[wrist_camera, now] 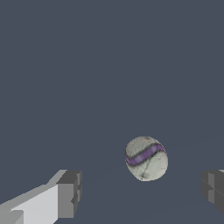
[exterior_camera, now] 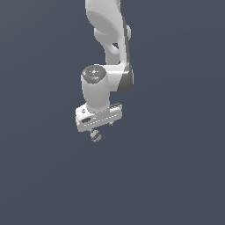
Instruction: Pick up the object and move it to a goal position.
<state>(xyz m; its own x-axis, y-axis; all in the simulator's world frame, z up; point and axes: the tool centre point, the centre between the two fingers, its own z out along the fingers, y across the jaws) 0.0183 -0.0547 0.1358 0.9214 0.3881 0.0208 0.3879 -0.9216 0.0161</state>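
Observation:
The object is a tiny greyish-tan ball (wrist_camera: 146, 158) with a wavy purple stripe. In the wrist view it lies between my two fingertips, nearer one of them and touching neither. In the exterior view the ball (exterior_camera: 95, 136) shows just under the white hand, partly hidden by it. My gripper (wrist_camera: 140, 199) is open, with a wide gap between the grey pads (wrist_camera: 70, 192). In the exterior view the gripper (exterior_camera: 96, 131) points down over the ball, its fingers mostly hidden behind the hand.
A plain dark grey-blue surface (exterior_camera: 176, 176) fills both views. The white arm (exterior_camera: 110, 39) comes down from the top of the exterior view. No goal marker shows.

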